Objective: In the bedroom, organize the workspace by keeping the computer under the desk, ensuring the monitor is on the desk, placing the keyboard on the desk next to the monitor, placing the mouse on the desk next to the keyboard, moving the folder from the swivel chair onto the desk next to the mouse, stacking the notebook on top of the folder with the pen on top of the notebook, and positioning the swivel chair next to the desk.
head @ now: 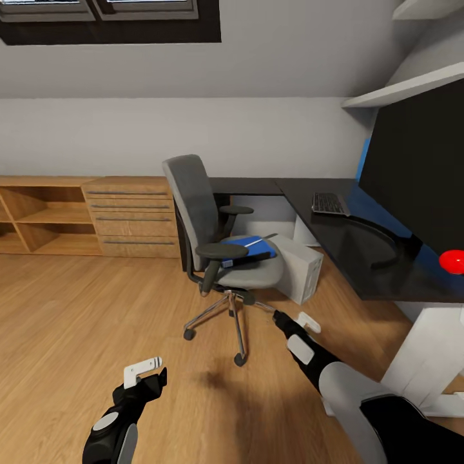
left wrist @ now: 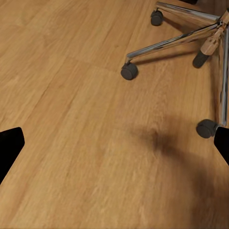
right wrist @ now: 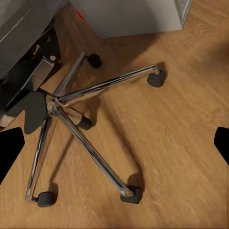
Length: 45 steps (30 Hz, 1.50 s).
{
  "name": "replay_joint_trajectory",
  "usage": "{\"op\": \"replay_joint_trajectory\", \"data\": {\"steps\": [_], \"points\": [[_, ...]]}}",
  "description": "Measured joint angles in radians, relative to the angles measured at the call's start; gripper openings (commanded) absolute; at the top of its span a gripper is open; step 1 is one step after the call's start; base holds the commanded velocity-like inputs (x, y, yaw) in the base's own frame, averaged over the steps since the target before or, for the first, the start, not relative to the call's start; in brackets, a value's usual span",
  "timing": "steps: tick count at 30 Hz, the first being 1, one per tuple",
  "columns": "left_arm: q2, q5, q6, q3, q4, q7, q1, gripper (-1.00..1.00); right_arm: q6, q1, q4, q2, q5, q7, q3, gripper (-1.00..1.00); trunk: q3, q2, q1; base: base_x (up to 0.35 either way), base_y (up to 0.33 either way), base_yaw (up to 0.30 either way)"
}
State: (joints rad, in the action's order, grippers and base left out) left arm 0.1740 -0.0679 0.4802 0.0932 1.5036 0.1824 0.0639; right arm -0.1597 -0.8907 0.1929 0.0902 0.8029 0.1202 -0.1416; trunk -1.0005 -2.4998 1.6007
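The swivel chair [head: 212,222] stands on the wood floor in front of the desk [head: 348,248], its chrome base [right wrist: 90,93] close under my right gripper [right wrist: 114,145]. On its seat lies the blue folder [head: 248,245], with a dark flat item along the front edge. The computer [head: 301,267] sits on the floor by the desk's corner, right behind the chair. The keyboard [head: 330,203] lies on the desk before the monitor [head: 419,174]. My left gripper [head: 145,374] hangs open low over bare floor. My right gripper [head: 298,320] is open, near the chair's casters.
Light wooden low cabinets [head: 90,216] line the back wall at left. White shelves [head: 406,87] hang above the desk. A red round object [head: 452,261] rests on the desk's near end. A white desk support [head: 425,361] stands at right. Open floor spreads at left.
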Motion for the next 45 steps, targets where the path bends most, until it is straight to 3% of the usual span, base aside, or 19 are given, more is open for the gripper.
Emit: {"op": "replay_joint_trajectory", "data": {"steps": [4, 8, 13, 24, 45], "points": [[0.0, 0.0, 0.0, 0.0, 0.0, 0.0, 0.0, 1.0, 0.011, 0.0, 0.001, -0.008, 0.022, -0.005, 0.004, 1.0, 0.0, 0.0, 0.0, 0.0, 0.0, 0.0], [0.0, -0.001, 0.0, 0.0, 0.001, 0.0, 0.0, 1.0, 0.023, 0.0, 0.003, -0.01, 0.098, -0.006, 0.005, 1.0, 0.0, 0.0, 0.0, 0.0, 0.0, 0.0], [0.0, 0.0, -0.001, -0.001, 0.002, 0.0, 0.0, 1.0, 0.026, 0.0, 0.003, -0.011, 0.114, -0.006, 0.002, 1.0, 0.0, 0.0, 0.0, 0.0, 0.107, -0.007], [0.0, 0.0, 0.0, -0.002, 0.001, 0.001, 0.0, 1.0, 0.025, 0.0, 0.002, -0.012, 0.117, -0.005, 0.003, 1.0, 0.0, 0.0, 0.0, 0.0, 0.107, -0.215], [0.0, 0.003, 0.0, 0.0, 0.0, 0.002, 0.0, 1.0, 0.018, 0.0, 0.004, -0.014, 0.112, -0.008, 0.001, 1.0, -0.001, 0.0, 0.0, 0.0, 0.001, -0.014]]}}
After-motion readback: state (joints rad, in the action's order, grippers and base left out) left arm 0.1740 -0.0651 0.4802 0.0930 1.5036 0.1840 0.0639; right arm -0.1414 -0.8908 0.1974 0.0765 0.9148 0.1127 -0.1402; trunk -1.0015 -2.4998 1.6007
